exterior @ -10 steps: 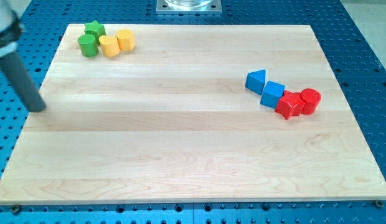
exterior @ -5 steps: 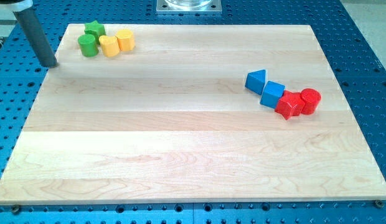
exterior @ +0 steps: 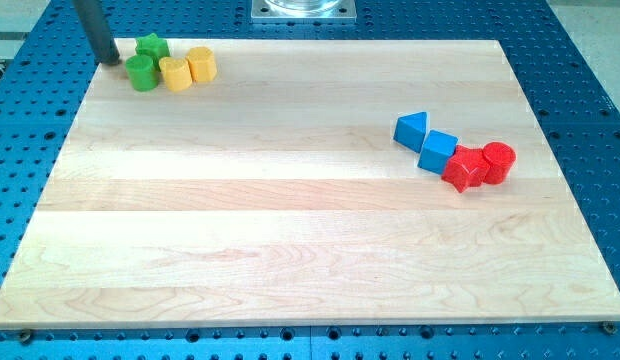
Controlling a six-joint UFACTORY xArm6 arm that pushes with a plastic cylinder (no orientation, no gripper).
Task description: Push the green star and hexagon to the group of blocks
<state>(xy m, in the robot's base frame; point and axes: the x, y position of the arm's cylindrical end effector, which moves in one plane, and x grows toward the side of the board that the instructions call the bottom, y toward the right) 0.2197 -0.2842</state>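
A green star (exterior: 151, 46) sits at the board's top left, with a green round-looking block (exterior: 141, 72) just below it. Two yellow blocks touch them on the right: one (exterior: 175, 73) beside the green round block, a yellow hexagon (exterior: 201, 63) further right. My tip (exterior: 110, 60) is at the board's top left corner, just left of the green star and green round block, a small gap apart. At the view's right a blue triangle (exterior: 411, 130), a blue cube (exterior: 437, 151), a red star (exterior: 463, 168) and a red cylinder (exterior: 498, 161) form a chain.
The wooden board (exterior: 310, 250) lies on a blue perforated table (exterior: 590, 60). A metal mount (exterior: 303, 9) stands at the view's top centre.
My tip has moved from the board's left edge up and to the right, ending close beside the green blocks. No block has moved.
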